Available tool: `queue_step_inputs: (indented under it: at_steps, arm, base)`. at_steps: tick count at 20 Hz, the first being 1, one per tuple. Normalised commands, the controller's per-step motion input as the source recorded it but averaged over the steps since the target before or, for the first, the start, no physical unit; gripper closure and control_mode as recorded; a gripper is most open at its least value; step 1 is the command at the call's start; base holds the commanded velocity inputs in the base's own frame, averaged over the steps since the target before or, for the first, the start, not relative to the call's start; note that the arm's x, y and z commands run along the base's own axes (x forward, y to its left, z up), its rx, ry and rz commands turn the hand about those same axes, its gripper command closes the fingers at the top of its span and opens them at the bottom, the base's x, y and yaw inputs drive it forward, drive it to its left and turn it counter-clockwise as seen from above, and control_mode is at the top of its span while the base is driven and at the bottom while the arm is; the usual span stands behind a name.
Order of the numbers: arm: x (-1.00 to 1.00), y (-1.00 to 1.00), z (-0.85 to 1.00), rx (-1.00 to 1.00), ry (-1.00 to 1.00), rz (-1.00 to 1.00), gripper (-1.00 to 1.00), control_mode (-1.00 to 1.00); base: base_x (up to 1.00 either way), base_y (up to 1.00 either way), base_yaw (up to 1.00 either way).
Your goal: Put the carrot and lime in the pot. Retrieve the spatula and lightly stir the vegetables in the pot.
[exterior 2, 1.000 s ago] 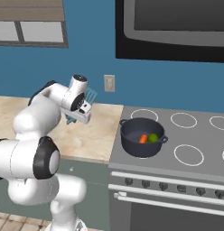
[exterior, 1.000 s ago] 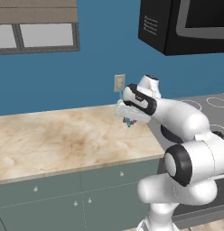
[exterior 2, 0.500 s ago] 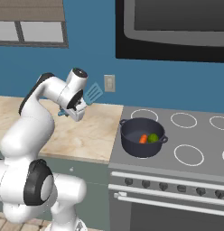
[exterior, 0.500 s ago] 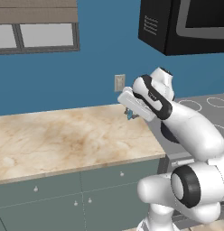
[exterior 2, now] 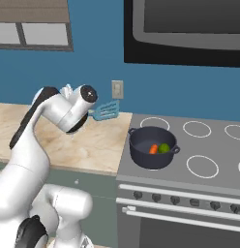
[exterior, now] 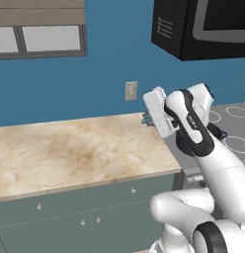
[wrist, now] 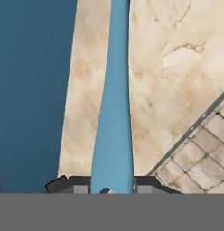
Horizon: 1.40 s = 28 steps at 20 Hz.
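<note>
My gripper (wrist: 111,187) is shut on the thin handle of the light blue spatula (wrist: 114,94), which runs straight up the hand view over the counter. In the right base view the spatula's slotted head (exterior 2: 107,110) sticks out of the gripper (exterior 2: 93,115), held in the air above the counter's right end, left of the pot. The dark pot (exterior 2: 141,156) stands on the stove's front left burner, and inside it the orange carrot (exterior 2: 153,149) and the green lime (exterior 2: 163,147) lie side by side. In the left base view the white hand hides most of the gripper (exterior: 148,119).
The marble counter (exterior: 70,153) stretches left of the stove (exterior 2: 204,167). A wall outlet (exterior 2: 117,89) sits on the blue wall behind the spatula. A black microwave (exterior 2: 189,29) hangs above the stove. Tiled floor (wrist: 202,155) shows past the counter's edge.
The arm has swung to the right with the spatula in its grip, carrying it along the counter's back toward the stove and the pot. Pot, carrot and lime have stayed put.
</note>
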Motion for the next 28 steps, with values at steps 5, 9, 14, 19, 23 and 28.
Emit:
queue_step_inputs:
  at_steps: [5,9,14,19,23,28]
  arm:
    - [-0.03,-0.02,0.51,0.53,0.03,-0.22,1.0,-1.0]
    - [-0.06,-0.27,0.37,0.64,0.02,0.0,1.0,-1.0]
    - [0.03,-0.49,0.37,0.6,0.11,0.0,1.0,-1.0]
    - [0.22,-0.51,0.47,0.24,0.38,-0.16,1.0,-1.0]
    - [0.2,-0.65,0.3,0.08,0.19,-0.2,1.0,-1.0]
    - [0.02,-0.89,0.14,0.18,0.0,0.02,1.0,-1.0]
  base:
    - [0.0,0.0,0.0]
    - [0.0,0.0,0.0]
    - [0.0,0.0,0.0]
    - [0.0,0.0,0.0]
    - [0.0,0.0,0.0]
    - [0.0,0.0,0.0]
